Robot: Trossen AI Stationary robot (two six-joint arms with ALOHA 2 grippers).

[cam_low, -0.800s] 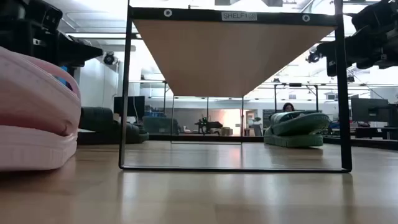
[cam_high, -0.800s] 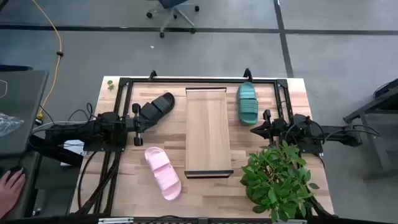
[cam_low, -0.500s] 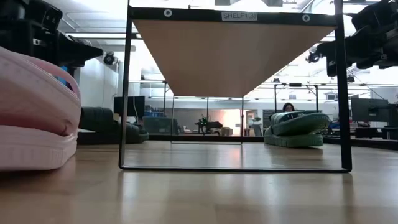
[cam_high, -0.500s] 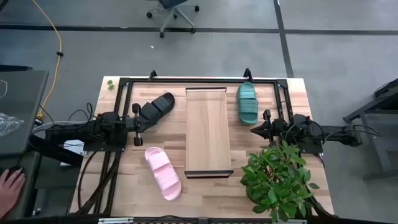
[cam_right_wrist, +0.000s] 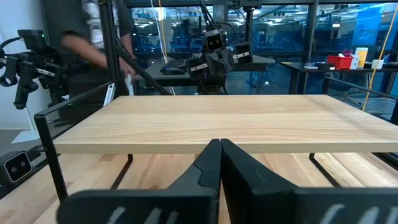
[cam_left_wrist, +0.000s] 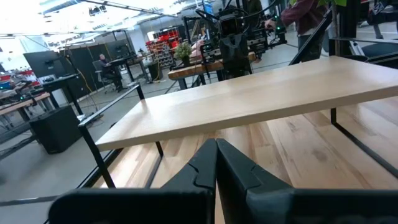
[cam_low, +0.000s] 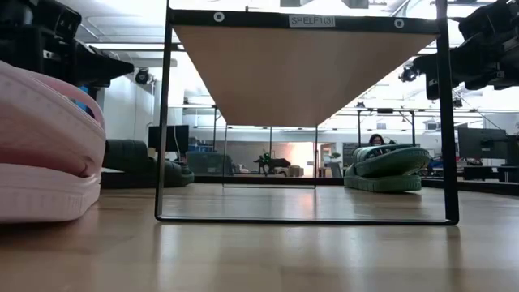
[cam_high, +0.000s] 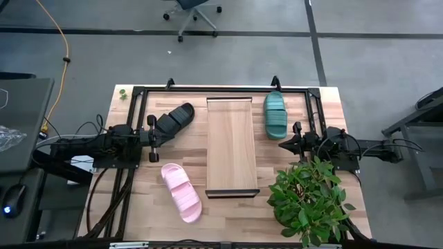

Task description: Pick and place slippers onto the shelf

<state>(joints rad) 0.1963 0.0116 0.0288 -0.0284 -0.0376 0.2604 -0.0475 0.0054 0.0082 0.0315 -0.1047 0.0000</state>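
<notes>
The shelf (cam_high: pixel 232 145) is a long light-wood board raised on dark rails in the middle of the table. The black slipper (cam_high: pixel 173 119) lies on the table left of it, near my left gripper (cam_high: pixel 155 138). The pale pink slipper (cam_high: pixel 181 191) lies on the tabletop at the near left and fills the low view's left edge (cam_low: pixel 40 154). The teal slipper (cam_high: pixel 275 114) rests on the table at the far right (cam_low: pixel 387 167). My left gripper (cam_left_wrist: pixel 216 163) is shut and faces the shelf's left side. My right gripper (cam_high: pixel 283 144) (cam_right_wrist: pixel 220 160) is shut and faces the shelf's right side.
A leafy potted plant (cam_high: pixel 308 200) stands at the near right corner, just beside my right arm. A dark metal frame (cam_high: pixel 221 89) runs along the table's far and side edges. In the right wrist view a person (cam_right_wrist: pixel 93 31) stands beyond the table.
Both arms have kept still and the slippers have stayed in place. A person's hand at the high view's lower left edge has gone out of view.
</notes>
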